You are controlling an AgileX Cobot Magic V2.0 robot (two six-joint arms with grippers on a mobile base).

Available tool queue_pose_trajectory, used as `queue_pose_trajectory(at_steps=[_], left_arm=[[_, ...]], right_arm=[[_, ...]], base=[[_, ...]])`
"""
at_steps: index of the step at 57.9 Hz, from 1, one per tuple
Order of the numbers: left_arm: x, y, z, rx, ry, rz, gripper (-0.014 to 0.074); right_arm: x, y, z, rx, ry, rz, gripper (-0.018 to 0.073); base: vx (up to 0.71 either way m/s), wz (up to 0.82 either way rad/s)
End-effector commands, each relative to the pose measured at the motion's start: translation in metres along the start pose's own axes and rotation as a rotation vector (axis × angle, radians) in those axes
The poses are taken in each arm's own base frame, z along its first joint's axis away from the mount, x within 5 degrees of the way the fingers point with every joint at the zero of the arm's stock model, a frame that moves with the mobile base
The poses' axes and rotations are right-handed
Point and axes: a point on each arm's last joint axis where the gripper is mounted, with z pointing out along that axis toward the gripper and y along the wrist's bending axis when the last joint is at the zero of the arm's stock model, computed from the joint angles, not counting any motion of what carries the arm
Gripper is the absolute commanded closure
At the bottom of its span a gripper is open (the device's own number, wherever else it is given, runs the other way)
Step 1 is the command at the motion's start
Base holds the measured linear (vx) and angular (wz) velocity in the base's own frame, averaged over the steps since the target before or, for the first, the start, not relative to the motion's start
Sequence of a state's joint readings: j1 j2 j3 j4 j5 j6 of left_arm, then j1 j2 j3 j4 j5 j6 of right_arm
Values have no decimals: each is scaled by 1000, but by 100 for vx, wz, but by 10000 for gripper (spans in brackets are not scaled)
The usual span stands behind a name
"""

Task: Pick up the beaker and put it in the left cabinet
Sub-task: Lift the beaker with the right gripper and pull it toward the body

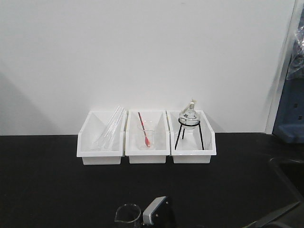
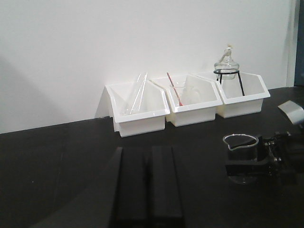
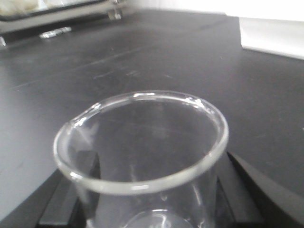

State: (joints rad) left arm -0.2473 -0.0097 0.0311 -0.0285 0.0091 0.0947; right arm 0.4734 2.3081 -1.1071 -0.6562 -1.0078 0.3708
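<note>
My right gripper: closed around the beaker.
Done: grasp, apparently.
Remaining: lift, carry to left cabinet, unseen here.

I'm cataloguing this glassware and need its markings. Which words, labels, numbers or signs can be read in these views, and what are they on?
No text can be read in any view.
The beaker: no legible print; any marks on the glass are too faint or blurred to make out.
The white bins: no labels visible.
The flask: no markings visible.
</note>
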Motion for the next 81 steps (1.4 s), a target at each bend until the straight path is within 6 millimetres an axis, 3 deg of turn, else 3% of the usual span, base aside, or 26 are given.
queue_pose_trajectory(at_steps=[1, 16, 24, 33, 42, 55, 68, 81], left_arm=[[-3, 0, -1, -3, -86, -12, 596], [-3, 0, -1, -3, -86, -12, 596], [-3, 0, -1, -3, -86, -12, 596], [-3, 0, -1, -3, -86, -12, 596], [-3, 0, -1, -3, -86, -12, 596], [-3, 0, -1, -3, -86, -12, 596], [-3, 0, -1, -3, -86, -12, 596], [-3, 0, -1, -3, -86, -12, 596]], right_arm=[[-64, 0, -7, 21, -93, -22, 565], [-159, 13, -52, 143, 34, -16, 565], [-214, 28, -95, 243, 46, -13, 565], [-252, 56, -147, 278, 1, -46, 565], [-257, 88, -204, 294, -30, -66, 564], [-236, 120, -273, 401, -125, -57, 564], [-212, 124, -305, 548, -179, -58, 564], [-211, 125, -308, 553, -187, -60, 564]], base=[[0, 0], [0, 0], [0, 0], [0, 0], [0, 0], [0, 0], [0, 0], [0, 0]])
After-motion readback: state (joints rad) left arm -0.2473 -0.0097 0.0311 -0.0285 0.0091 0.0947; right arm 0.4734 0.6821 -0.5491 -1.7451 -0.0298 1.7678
